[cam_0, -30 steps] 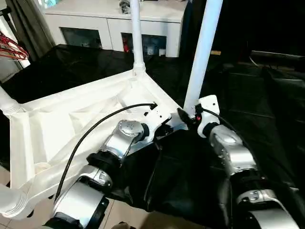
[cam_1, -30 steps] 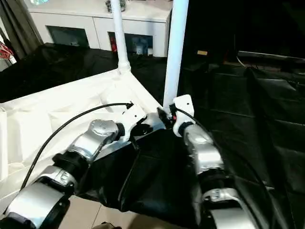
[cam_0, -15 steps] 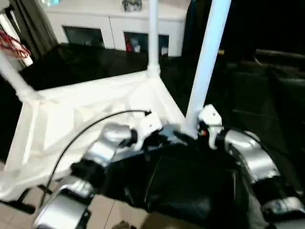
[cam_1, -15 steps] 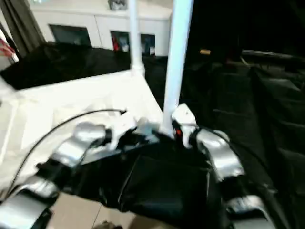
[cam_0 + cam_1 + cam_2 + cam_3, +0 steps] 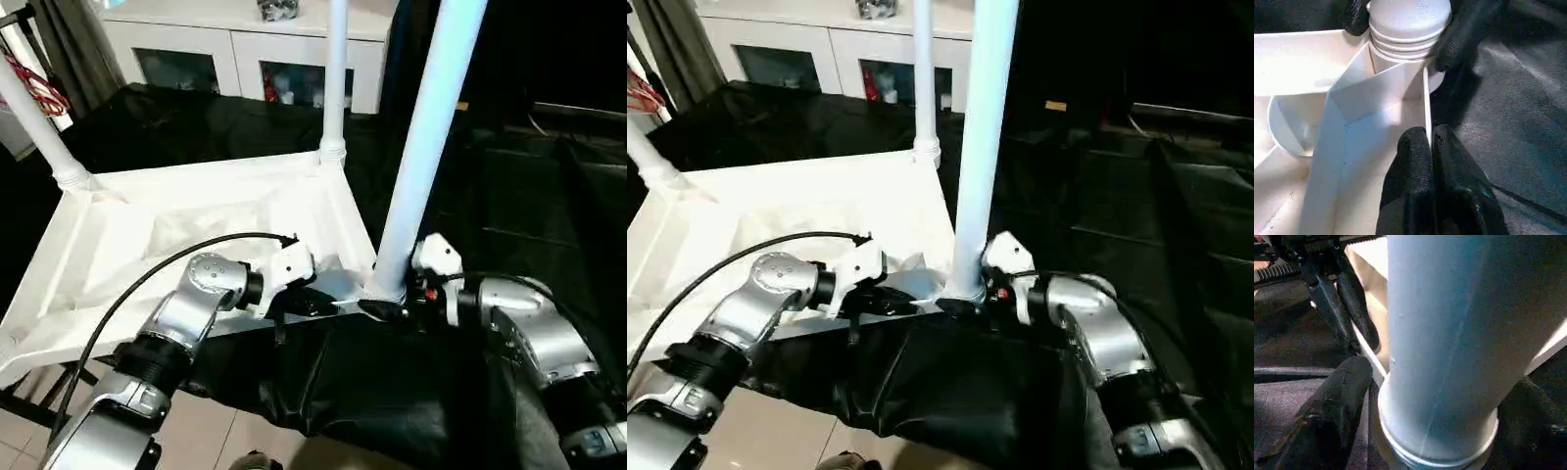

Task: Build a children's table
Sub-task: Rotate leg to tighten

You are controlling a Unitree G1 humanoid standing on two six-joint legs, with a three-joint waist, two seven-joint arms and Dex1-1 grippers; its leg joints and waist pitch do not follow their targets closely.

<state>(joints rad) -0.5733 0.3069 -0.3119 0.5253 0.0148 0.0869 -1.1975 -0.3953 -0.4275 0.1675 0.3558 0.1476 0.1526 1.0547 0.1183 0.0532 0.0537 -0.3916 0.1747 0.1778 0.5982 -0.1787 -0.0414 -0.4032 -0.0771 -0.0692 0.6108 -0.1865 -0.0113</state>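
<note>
Since a second ago, our view has swung and the upturned children's table (image 5: 196, 230) has turned with it: its rim ran diagonally toward 2 o'clock then and now runs nearly level across the picture, a third leg (image 5: 39, 127) stands in plain sight at 10 o'clock, and both our forearms have spread outward.

The table lies upside down on the black cloth (image 5: 392, 392), ribbed underside up, its left part hanging over the cloth's edge at 8 o'clock. Our left gripper (image 5: 1429, 161) is pinched tight on the thin upright rim wall just beside the near corner socket (image 5: 1400, 56). Our right gripper (image 5: 1420, 396) stands wide, one finger on each side of the flared foot of the nearest leg (image 5: 421, 147), hugging it where it meets the socket; whether it truly squeezes we cannot tell.

We judge the whole thing light, hollow and stiff, but smooth and slippery, and top-heavy with legs up. The rim is thin and may flex or slide out of a pinch. Better holds are the rim close to a corner, where ribs stiffen it, and a leg low at its ringed base, never high up the tube, which would lever the socket.
</note>
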